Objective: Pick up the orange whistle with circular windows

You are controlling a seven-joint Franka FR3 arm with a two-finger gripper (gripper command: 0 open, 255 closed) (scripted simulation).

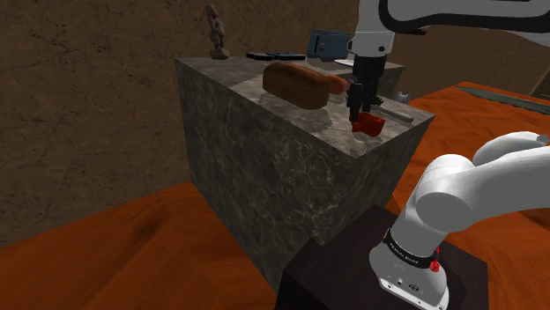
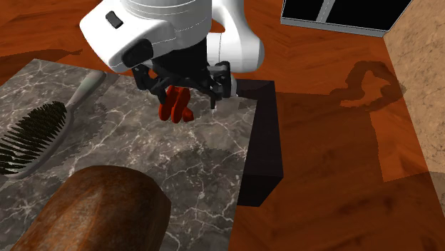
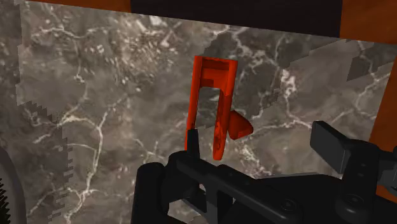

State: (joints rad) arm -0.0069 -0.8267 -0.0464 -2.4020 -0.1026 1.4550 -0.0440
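Tool (image 2: 187,89) fingers spread wide, straddling red-orange whistle (image 3: 213,102) without clasping it. Whistle closer to one finger, by tabletop (image 1: 229,75) edge nearest stand (image 1: 353,264).

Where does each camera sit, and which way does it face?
Shoulder view: beside the stand, looking down over the marble block; arm and end effector show.
Second exterior view: above the block, facing the stand; wrist and end effector show.
Wrist view: on the hand, looking down at the orange whistle; end effector's fingers show.
Shared: both exterior views show the loaf.
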